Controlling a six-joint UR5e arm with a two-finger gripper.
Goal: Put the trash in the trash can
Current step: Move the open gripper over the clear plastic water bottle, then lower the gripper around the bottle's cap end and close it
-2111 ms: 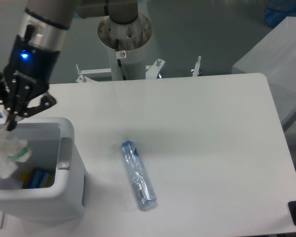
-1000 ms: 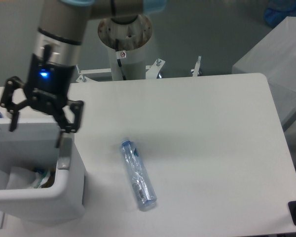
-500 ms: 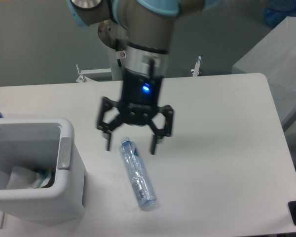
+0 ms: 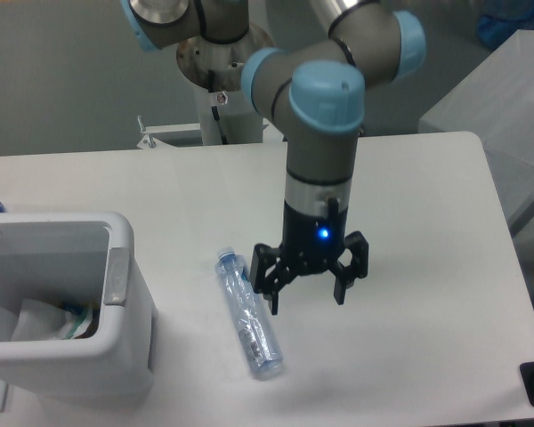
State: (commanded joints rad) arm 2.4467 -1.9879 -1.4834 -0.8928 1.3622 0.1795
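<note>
- The bottle is a crushed clear plastic one with a blue cap, its body flattened and creased, with a darker label patch near the lower end.
- It lies flat on the white table, between the trash can and the gripper.
- Its long axis runs on a slant: the blue cap end points toward the far side of the table and slightly left, the base end toward the near edge and slightly right.
- The trash can is a white rectangular bin with rounded corners and a thick rim, standing at the table's left near corner; a grey tab sits on the side facing the bottle.
- Inside the bin lies the crumpled clear wrapper with a green bit, beside some other dark contents that cannot be made out.
- The gripper hangs just right of the bottle's middle, fingers spread wide and pointing down, holding nothing; the fingertips are well above the bottle, not touching it.
- A blue light glows on the gripper's body.
</note>
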